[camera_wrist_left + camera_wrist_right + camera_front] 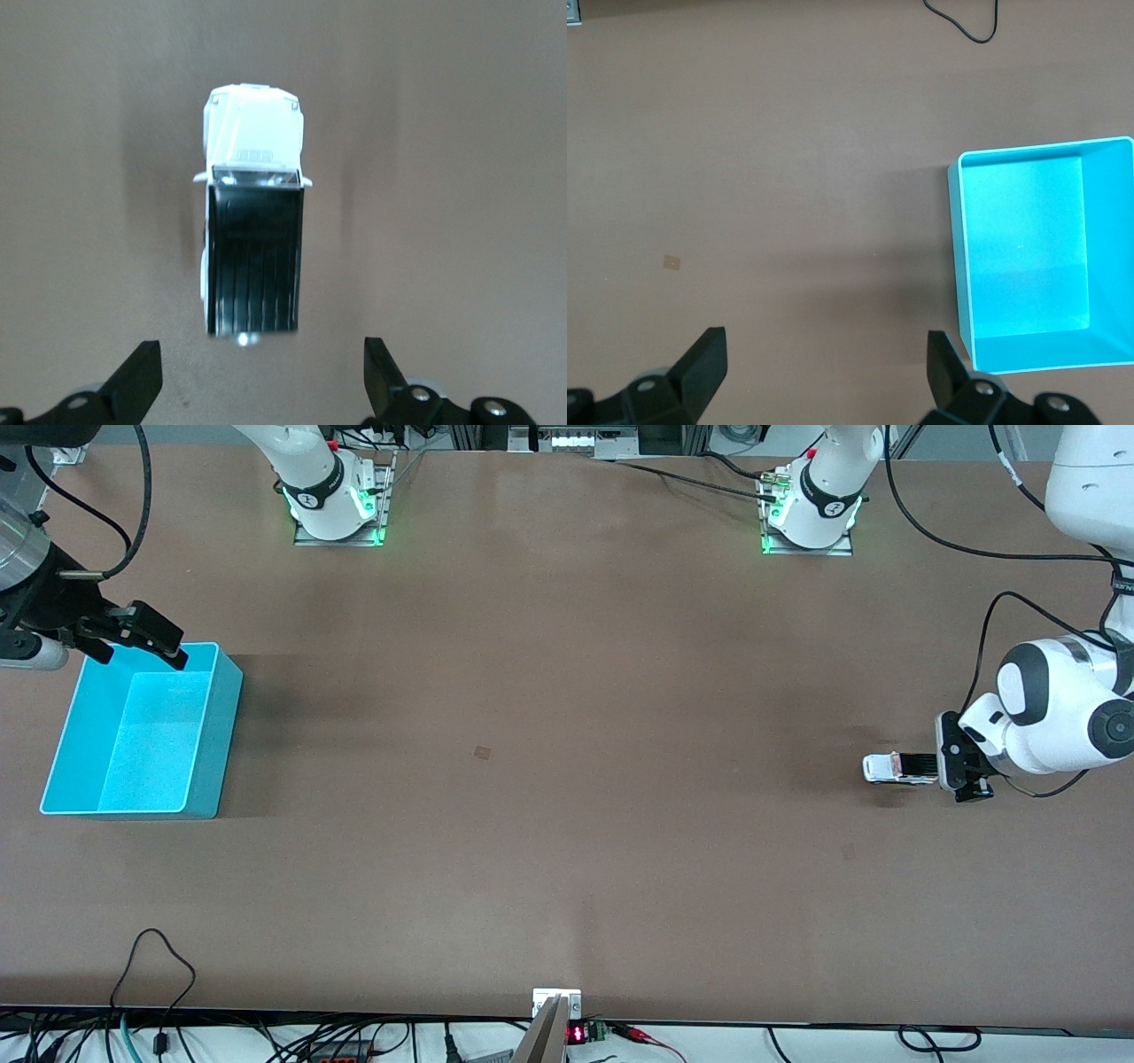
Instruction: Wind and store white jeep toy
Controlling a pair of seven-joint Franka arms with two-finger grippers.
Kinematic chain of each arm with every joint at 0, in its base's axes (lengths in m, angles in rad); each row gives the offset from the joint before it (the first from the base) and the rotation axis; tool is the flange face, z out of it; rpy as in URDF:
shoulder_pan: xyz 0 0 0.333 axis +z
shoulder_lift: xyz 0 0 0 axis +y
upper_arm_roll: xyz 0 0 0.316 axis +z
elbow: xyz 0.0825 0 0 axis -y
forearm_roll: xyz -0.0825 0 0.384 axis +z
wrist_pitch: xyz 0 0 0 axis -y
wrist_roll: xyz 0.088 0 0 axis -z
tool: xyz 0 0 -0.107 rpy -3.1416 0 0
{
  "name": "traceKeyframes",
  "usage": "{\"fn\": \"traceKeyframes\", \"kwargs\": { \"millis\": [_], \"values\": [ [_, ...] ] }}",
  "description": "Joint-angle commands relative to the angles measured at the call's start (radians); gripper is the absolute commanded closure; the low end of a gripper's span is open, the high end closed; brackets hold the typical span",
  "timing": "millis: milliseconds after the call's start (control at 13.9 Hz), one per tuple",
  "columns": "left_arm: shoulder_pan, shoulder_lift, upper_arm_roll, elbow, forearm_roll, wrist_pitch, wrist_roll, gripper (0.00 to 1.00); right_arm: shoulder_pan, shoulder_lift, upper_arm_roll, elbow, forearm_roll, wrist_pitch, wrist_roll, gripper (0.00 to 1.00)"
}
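The white jeep toy (897,768) stands on the table near the left arm's end, its black ribbed roof up. In the left wrist view the jeep (255,230) sits just ahead of the fingertips, centred on the gap but not between them. My left gripper (948,767) (263,372) is low beside the jeep, open and empty. My right gripper (142,657) (828,363) is open and empty, up in the air over bare table beside the cyan bin (226,717). The bin (1023,354) holds nothing.
A small square mark (483,753) lies on the brown table near its middle and also shows in the right wrist view (672,261). The arm bases (337,505) stand along the table's back edge. Cables (159,965) run along the front edge.
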Motion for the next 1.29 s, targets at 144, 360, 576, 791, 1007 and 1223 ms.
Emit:
{"fn": "traceKeyframes", "kwargs": {
  "millis": [144, 360, 576, 791, 1007, 1223],
  "values": [
    [-0.041, -0.046, -0.011, 0.129, 0.016, -0.259, -0.212, 0.00, 0.001, -0.028, 0.000, -0.020, -0.010, -0.008, 0.007, 0.00],
    [-0.105, -0.046, -0.011, 0.271, 0.016, -0.469, -0.351, 0.00, -0.001, -0.032, -0.001, -0.020, -0.009, -0.010, 0.007, 0.00],
    [-0.156, -0.061, -0.014, 0.371, 0.016, -0.643, -0.628, 0.00, -0.001, -0.032, -0.001, -0.020, -0.009, -0.010, 0.006, 0.00],
    [-0.196, -0.069, -0.027, 0.466, 0.013, -0.782, -0.898, 0.00, -0.001, -0.031, -0.001, -0.022, -0.009, -0.008, 0.006, 0.00],
    [-0.236, -0.161, -0.033, 0.445, -0.002, -0.781, -1.205, 0.00, -0.001, -0.029, -0.001, -0.022, -0.009, -0.007, 0.007, 0.00],
    [-0.277, -0.318, -0.024, 0.304, -0.010, -0.662, -1.607, 0.00, -0.001, -0.028, -0.001, -0.022, -0.009, -0.007, 0.006, 0.00]
  ]
}}
